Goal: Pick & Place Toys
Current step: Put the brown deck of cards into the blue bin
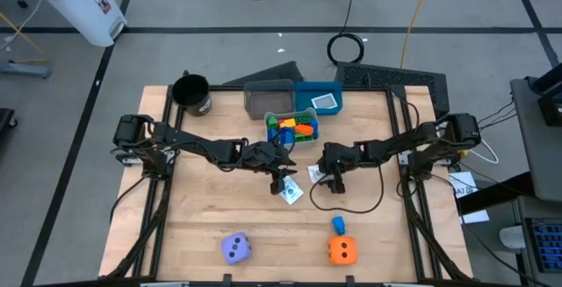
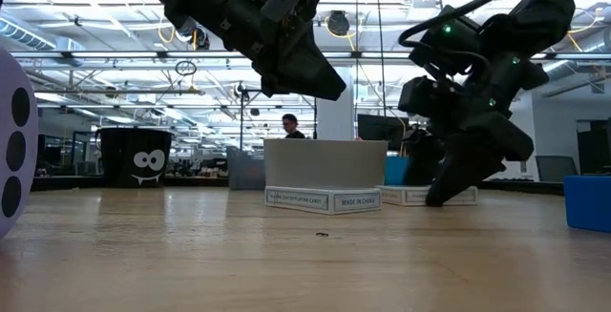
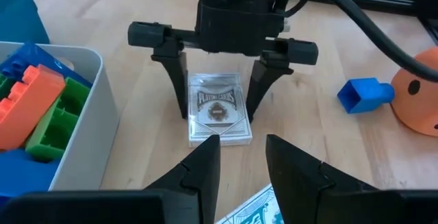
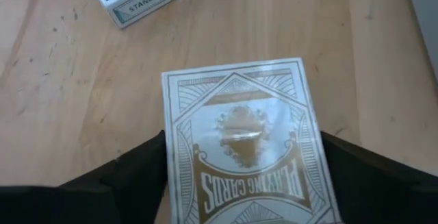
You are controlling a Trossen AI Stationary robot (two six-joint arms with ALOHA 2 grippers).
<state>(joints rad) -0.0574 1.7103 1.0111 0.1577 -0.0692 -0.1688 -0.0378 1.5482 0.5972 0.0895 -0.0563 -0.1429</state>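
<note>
Right gripper: straddled card deck flat on surface beside second deck, fingers apart, not clamped; risked skidding deck if closed off-centre; left gripper adjacent, apart.

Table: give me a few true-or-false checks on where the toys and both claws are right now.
1. The purple die and the orange die both sit on the table, outside the bins. True.
2. The blue block is inside the black cup. False: it lies on the table beside the orange die.
3. The right claw is down at a card deck lying flat on the table. True.
4. The left claw is shut. False: it is open, above a green-printed card box.
5. The white bin holds building blocks. True.
</note>
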